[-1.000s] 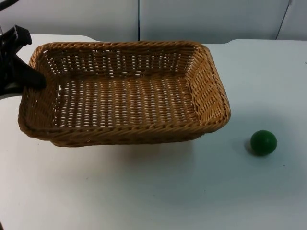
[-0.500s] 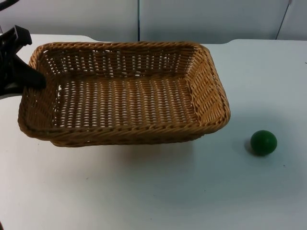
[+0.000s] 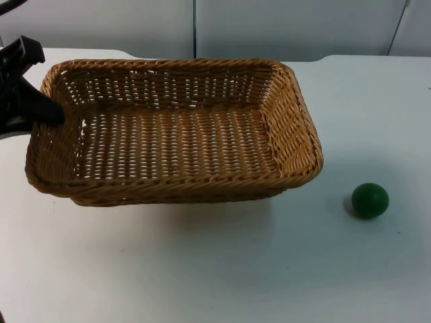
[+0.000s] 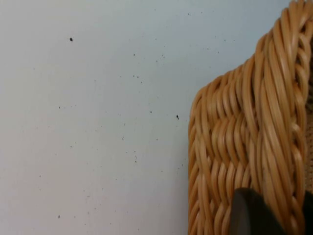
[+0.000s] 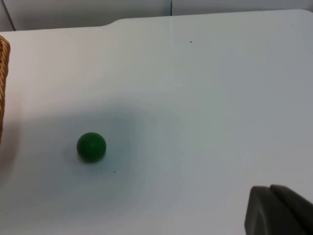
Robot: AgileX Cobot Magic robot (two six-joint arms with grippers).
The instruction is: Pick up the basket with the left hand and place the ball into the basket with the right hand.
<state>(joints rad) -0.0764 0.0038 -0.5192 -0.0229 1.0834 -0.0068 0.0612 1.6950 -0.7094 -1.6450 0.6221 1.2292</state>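
Basket clamped at its left rim by left gripper; ball could be nudged rolling across desk. Right gripper shut and empty.

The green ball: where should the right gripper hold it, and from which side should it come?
Grip the green ball across its middle, probably coming from above. It is round, and it lies alone on the table, apart from the basket, so fingers have room on either side.
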